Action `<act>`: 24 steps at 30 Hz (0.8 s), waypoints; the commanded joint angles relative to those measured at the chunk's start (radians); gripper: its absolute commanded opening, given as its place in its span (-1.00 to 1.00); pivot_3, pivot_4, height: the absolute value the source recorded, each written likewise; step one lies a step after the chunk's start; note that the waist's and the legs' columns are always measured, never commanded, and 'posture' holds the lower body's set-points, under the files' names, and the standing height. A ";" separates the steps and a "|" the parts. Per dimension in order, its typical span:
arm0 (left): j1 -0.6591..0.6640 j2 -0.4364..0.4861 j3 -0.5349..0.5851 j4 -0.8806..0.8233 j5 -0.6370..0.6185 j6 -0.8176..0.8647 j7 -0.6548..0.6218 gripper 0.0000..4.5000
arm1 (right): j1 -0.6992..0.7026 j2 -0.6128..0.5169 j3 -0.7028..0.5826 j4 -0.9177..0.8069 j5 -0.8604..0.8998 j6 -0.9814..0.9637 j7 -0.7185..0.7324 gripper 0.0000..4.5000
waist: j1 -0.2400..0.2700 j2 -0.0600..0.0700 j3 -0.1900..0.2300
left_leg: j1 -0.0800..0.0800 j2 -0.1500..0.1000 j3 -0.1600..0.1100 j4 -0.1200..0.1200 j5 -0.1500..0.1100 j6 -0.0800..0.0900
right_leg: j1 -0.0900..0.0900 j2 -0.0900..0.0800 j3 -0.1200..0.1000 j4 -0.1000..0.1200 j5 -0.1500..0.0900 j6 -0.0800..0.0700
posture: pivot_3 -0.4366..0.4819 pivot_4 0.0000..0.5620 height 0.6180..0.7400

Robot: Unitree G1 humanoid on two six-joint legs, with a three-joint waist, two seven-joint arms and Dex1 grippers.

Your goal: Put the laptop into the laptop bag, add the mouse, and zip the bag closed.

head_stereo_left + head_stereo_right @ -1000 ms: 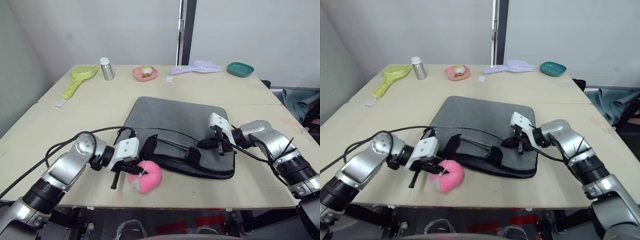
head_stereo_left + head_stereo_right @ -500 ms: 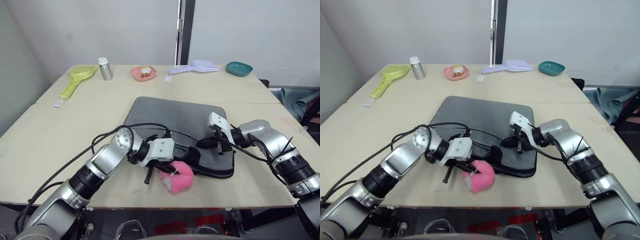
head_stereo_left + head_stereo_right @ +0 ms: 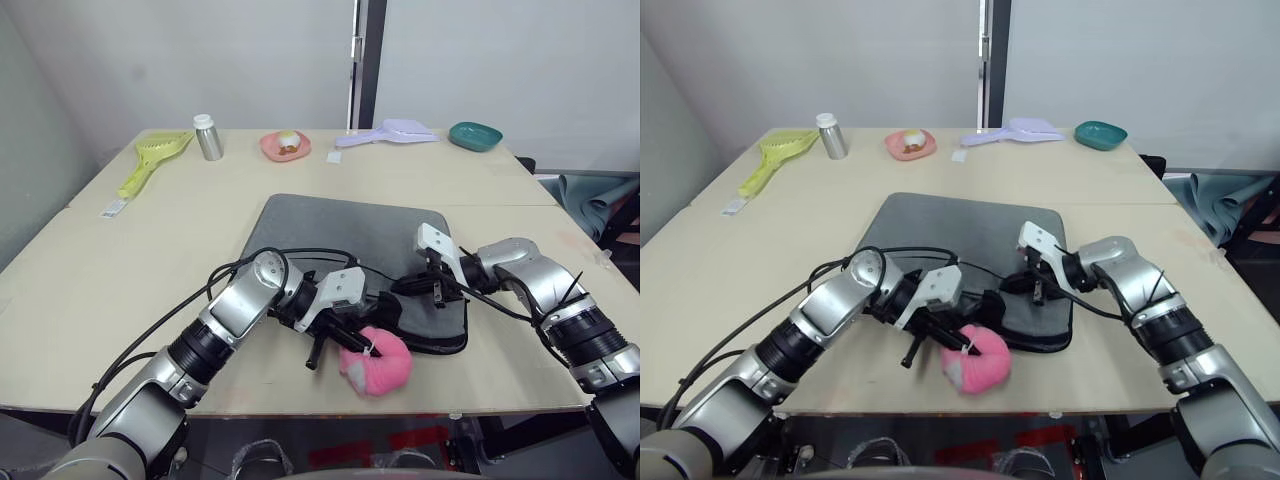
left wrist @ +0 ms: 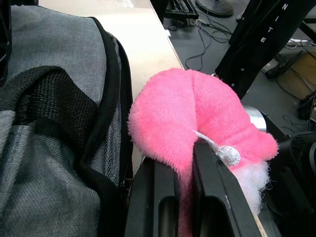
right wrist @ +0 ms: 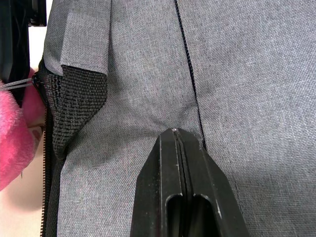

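On the beige worktop, head views: laptop bag, grey fabric with black edging, lying flat at centre, its black strap handles along the near edge. Left gripper at the near edge of the bag, fingers clamped on a pink plush toy resting on the worktop just beside the bag. Right gripper on the bag's near right part, fingers pressed together against the grey fabric. Far side of the worktop: yellow-green scoop, metal bottle, pink dish, lilac scoop, teal bowl. Left wrist view: two black fingers pinching the plush toy's pink fur, a small silver tag fastener beside them; bag edge, zipper and handle alongside. Right wrist view: fingers closed flat together with no gap, tips touching the bag fabric beside a seam line; strap handle and pink toy at the side.
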 commanded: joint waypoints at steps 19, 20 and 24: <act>0.177 0.587 0.574 -0.188 -0.263 0.049 -0.031 0.57 | 0.102 -0.050 -0.113 -0.118 0.038 0.070 -0.048 -1.00 | 0.017 0.003 0.016 | -0.001 0.000 0.000 -0.001 0.000 -0.001 | -0.001 0.000 -0.001 -0.001 -0.001 0.000 | -0.05 -0.47 1.00; 0.143 0.561 0.587 -0.157 -0.261 0.013 -0.011 0.57 | 0.107 -0.054 -0.148 -0.148 0.062 0.085 -0.053 -1.00 | 0.020 0.003 0.017 | -0.002 0.000 0.000 -0.001 0.000 -0.001 | -0.001 0.000 -0.001 -0.001 -0.001 0.000 | -0.05 -0.47 1.00; 0.079 0.495 0.565 -0.075 -0.205 -0.106 0.029 0.57 | 0.158 -0.092 -0.253 -0.291 0.136 0.140 -0.076 -1.00 | 0.021 0.008 0.021 | -0.004 0.000 0.000 0.001 0.000 0.000 | -0.003 0.000 0.000 0.001 0.000 0.000 | -0.05 -0.47 1.00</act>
